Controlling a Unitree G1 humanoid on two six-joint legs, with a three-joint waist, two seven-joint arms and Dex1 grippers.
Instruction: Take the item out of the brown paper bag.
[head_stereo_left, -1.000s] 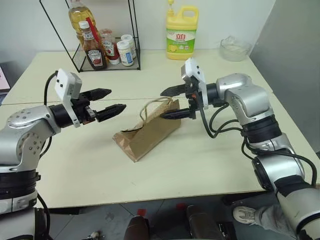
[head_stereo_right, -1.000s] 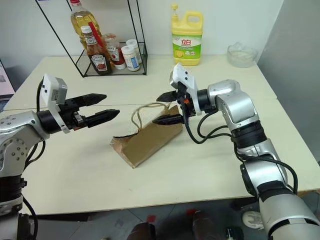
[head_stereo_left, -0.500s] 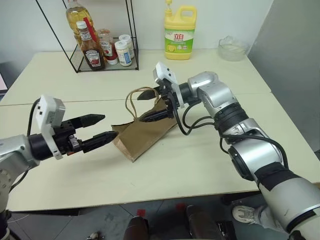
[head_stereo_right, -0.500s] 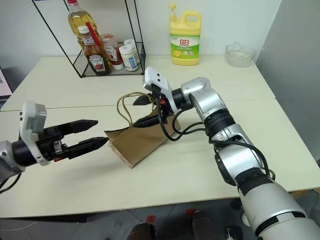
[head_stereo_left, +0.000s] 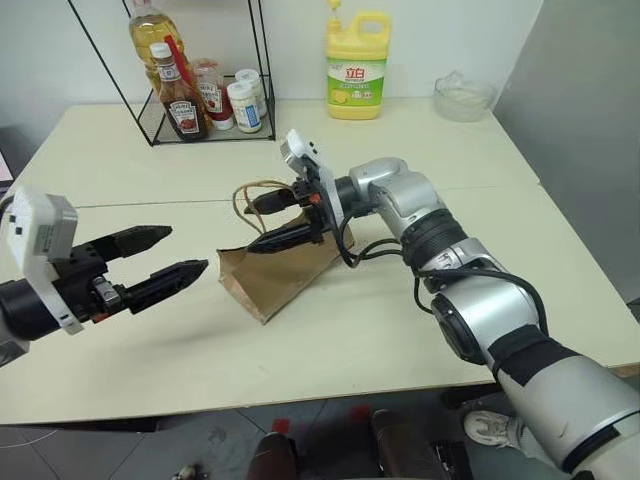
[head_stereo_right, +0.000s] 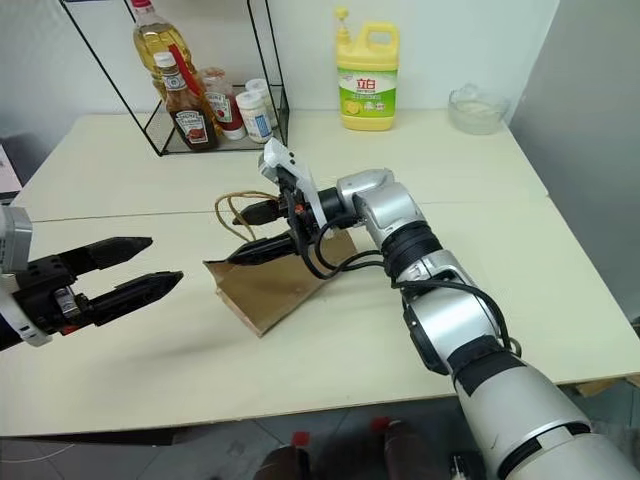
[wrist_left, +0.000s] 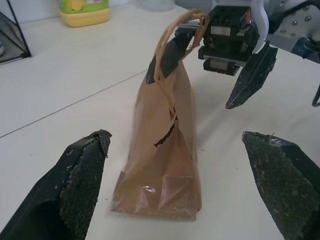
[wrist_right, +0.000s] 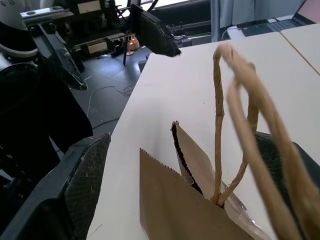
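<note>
- Bag (head_stereo_left: 285, 270) of brown paper stands upright near the middle of the cream tabletop (head_stereo_left: 420, 330), its open mouth facing up and its flat bottom down on the table.
- Two tan cord handles (head_stereo_left: 252, 192) stand up in loops above the mouth; in the right wrist view they rise just in front of that camera.
- The drink bottle cannot be made out; at the bag's mouth the right wrist view shows a bit of clear, glossy material, too little to say what it is.
- The right tool (head_stereo_left: 276, 220) is over the bag's mouth with its two black fingers spread wide, one finger up among the handle loops and the other low along the bag's upper edge. Whether either finger touches paper or cord I cannot tell; nothing is clamped between them.
- The left tool (head_stereo_left: 160, 255) hangs over bare tabletop to the left of the bag, apart from it, pointing toward its mouth. Its fingers are spread wide and hold nothing.
- At the far edge of the tabletop stands a black wire rack (head_stereo_left: 205, 110) with an oil bottle (head_stereo_left: 150, 35), a ketchup bottle (head_stereo_left: 180, 95) and small white jars (head_stereo_left: 243, 105).
- A yellow detergent jug (head_stereo_left: 357, 68) stands to the rack's right, and a clear glass bowl (head_stereo_left: 464, 96) further right.
</note>
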